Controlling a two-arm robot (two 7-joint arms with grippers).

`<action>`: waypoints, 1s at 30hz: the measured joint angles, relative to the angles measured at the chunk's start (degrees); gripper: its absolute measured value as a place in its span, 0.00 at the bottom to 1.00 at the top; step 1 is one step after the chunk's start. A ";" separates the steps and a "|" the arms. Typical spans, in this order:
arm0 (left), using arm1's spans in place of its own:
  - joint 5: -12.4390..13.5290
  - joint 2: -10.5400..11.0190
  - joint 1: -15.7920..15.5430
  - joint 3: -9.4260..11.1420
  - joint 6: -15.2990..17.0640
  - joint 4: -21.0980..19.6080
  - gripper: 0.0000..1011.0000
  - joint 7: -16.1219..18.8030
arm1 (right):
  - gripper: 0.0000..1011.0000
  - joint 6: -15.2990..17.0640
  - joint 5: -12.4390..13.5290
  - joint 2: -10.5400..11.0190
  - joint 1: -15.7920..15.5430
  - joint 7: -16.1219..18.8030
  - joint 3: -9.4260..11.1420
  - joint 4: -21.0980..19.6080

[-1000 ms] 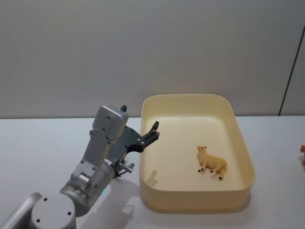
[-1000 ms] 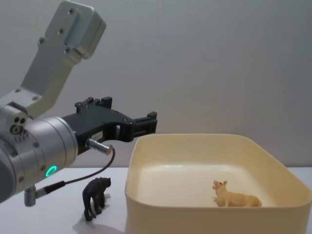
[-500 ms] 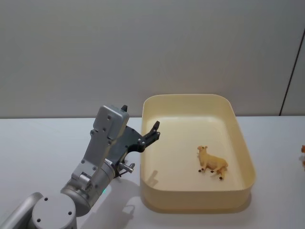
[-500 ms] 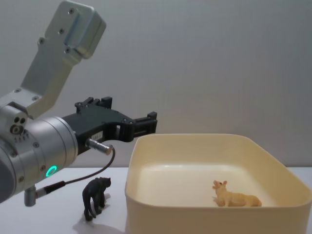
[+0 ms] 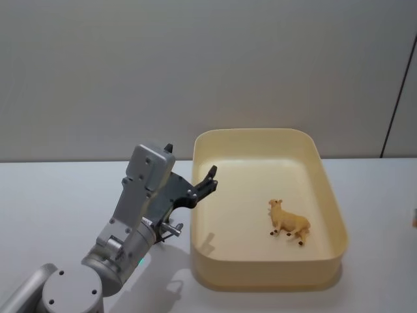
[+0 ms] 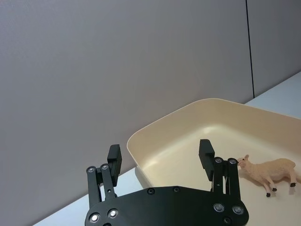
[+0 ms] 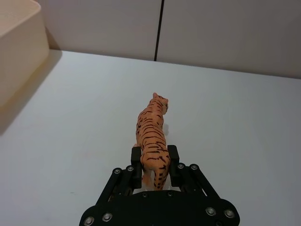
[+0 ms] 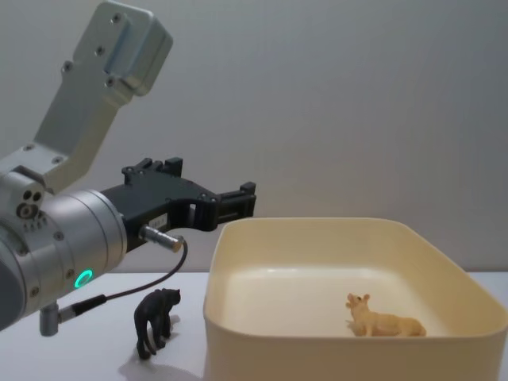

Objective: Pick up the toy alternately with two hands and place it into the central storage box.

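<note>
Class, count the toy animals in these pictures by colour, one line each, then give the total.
Tan toy animal, in the central storage box: 1
Black toy animal, outside the box: 1
Orange striped toy tiger, in the right gripper: 1
Total: 3

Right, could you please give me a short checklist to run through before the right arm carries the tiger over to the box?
1. Right pincer shut on the tiger figurine, gripping its hindquarters: ok.
2. Tiger figurine lifted off the table: cannot tell.
3. Free floor in the storage box: ok; one tan animal figurine is inside, right of centre.
4. Left pincer out of the way: probably not ok; it hangs open over the box's left rim.
5. Black animal figurine standing on the table left of the box, ready for a later pick: ok.
</note>
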 joint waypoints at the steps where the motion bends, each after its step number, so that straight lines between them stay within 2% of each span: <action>1: 0.00 0.00 0.00 0.00 0.00 0.00 0.99 0.00 | 0.30 -0.17 0.15 -0.02 -0.04 0.13 0.00 -0.19; 9: 0.00 0.00 0.00 0.00 0.00 0.00 0.99 0.00 | 0.30 -1.46 2.59 -0.27 -0.52 1.75 0.13 -4.14; 18: 0.00 0.00 0.00 0.00 0.00 0.00 0.99 0.00 | 0.30 -1.47 5.48 -0.92 0.02 4.54 -0.15 -9.32; 23: 0.00 0.00 0.00 0.00 0.00 0.00 0.99 0.00 | 0.30 -0.44 6.54 -1.84 1.40 6.69 -1.05 -11.82; 30: 0.00 0.00 0.00 0.00 0.00 0.00 0.99 0.00 | 0.30 2.17 6.36 -4.00 4.12 9.82 -3.24 -13.32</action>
